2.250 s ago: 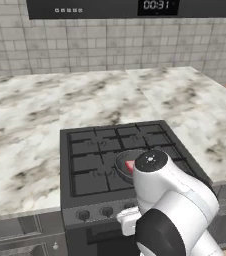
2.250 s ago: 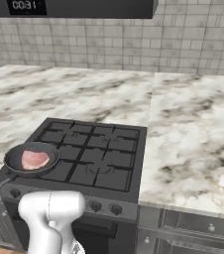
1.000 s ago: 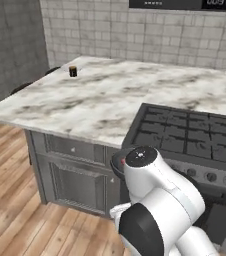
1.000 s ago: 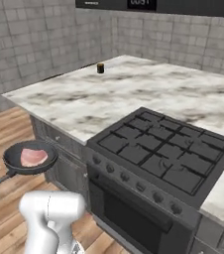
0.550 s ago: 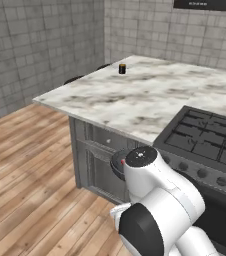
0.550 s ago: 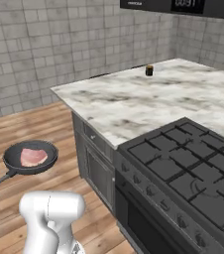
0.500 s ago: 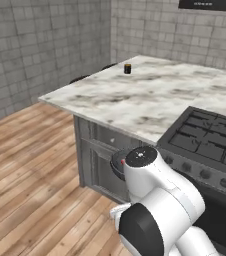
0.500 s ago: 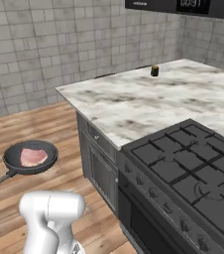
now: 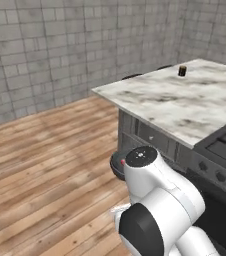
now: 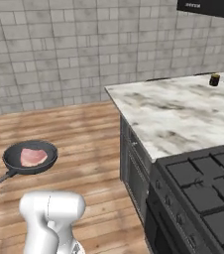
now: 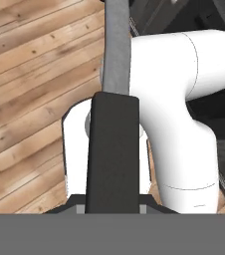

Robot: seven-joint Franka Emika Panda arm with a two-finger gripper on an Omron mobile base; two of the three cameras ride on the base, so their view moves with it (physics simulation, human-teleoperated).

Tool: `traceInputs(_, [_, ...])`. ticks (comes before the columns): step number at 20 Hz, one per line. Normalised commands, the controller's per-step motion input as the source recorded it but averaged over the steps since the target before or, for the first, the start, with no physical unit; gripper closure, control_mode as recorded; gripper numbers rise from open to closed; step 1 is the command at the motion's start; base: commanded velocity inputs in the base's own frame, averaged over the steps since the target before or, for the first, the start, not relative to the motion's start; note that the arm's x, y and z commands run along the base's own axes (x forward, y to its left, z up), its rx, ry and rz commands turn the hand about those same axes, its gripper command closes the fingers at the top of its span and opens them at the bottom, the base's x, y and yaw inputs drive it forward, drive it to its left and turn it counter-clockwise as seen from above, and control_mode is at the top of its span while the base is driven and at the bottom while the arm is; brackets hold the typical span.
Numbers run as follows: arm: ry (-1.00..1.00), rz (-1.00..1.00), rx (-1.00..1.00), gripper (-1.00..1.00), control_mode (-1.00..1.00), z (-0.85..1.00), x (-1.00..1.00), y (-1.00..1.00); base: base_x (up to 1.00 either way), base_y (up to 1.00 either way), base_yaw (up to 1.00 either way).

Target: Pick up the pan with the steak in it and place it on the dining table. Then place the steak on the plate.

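pan (image 10: 29, 157) | holds steak (image 10: 33, 157) | gripper (image 11: 115, 149) clamped on handle | no legible writing

Looking along your gripper, you see the pan's handle (image 11: 115, 50) running as a grey bar from the top edge down to its dark grip (image 11: 113, 154) at the bottom centre. Wooden floor planks (image 11: 30, 79) lie to its left beneath it.

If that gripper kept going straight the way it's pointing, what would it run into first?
Its own load: the gripper points along the pan's handle, held between the jaws. Past that, the hand view shows the robot's white body and the wooden floor; depth there is hard to judge.
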Motion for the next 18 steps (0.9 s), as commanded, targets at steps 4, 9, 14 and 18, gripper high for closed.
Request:
traceInputs(4, [0.00, 0.00, 0.00, 1.00, 1.00, 0.00, 0.00, 0.00, -0.20, -0.05, 0.47])
traceInputs(9, [0.00, 0.00, 0.00, 1.00, 1.00, 0.00, 0.00, 0.00, -0.21, -0.06, 0.47])
traceInputs(14, [0.00, 0.00, 0.00, 1.00, 1.00, 0.00, 0.00, 0.00, -0.14, -0.07, 0.14])
traceInputs(18, [0.00, 0.00, 0.00, 1.00, 1.00, 0.00, 0.00, 0.00, -0.02, 0.00, 0.07])
